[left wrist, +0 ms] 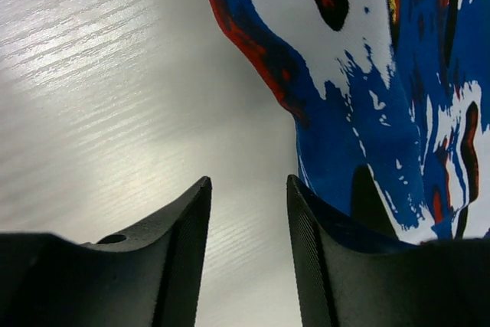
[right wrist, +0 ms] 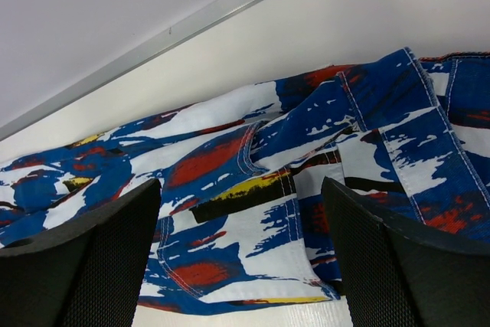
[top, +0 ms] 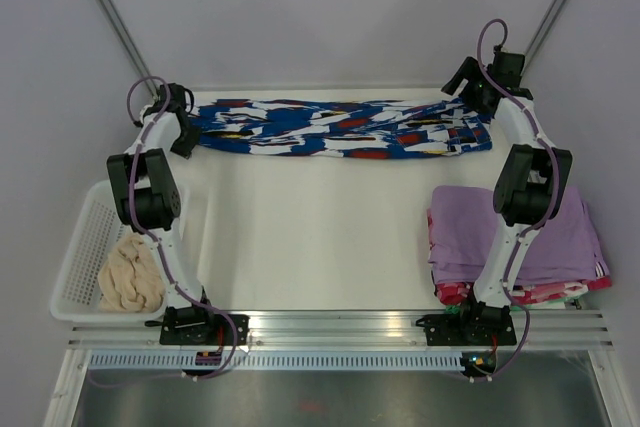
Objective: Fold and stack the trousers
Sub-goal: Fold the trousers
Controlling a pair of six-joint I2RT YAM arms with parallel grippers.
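The trousers [top: 340, 129], in a blue, white and black print with red and yellow flecks, lie stretched left to right along the far edge of the table. My left gripper [top: 183, 135] is open at their left end; in the left wrist view [left wrist: 246, 189] bare table shows between its fingers and the fabric [left wrist: 383, 97] lies just to the right, under the right finger. My right gripper [top: 468, 87] is open above the waistband end; in the right wrist view [right wrist: 241, 189] the pocket and waistband [right wrist: 268, 189] lie between its fingers, not pinched.
A stack of folded lilac garments [top: 520, 237] sits at the right, by the right arm. A white basket [top: 85, 247] at the left holds a cream fluffy bundle [top: 130, 277]. The back wall runs close behind the trousers.
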